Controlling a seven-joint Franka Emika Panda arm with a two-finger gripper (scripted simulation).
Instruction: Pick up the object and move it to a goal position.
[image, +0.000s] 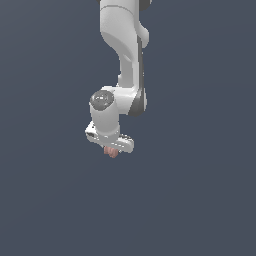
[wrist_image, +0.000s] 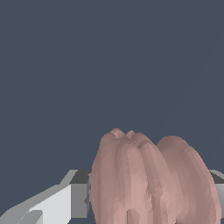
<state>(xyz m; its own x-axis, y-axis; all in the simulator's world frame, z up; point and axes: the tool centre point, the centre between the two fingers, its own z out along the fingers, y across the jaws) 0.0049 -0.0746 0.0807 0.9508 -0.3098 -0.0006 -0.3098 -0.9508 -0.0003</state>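
Object (image: 112, 152) (wrist_image: 148, 179) lodged between the jaws, their pinch tight on its lumpy pink lobes.

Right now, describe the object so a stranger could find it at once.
Follow the white arm down to its tool. A small pinkish-brown blob pokes out beneath it. It is the only coloured thing there: matte, lumpy, with rounded lobes, narrower than the tool.

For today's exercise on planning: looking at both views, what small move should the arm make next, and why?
Probably carry the object onward toward its goal, keeping the grip firm. The pinkish-brown blob sits right under the gripper in the exterior view and fills the wrist view between the fingers, so it looks grasped. No goal marker shows, so the direction is unclear.
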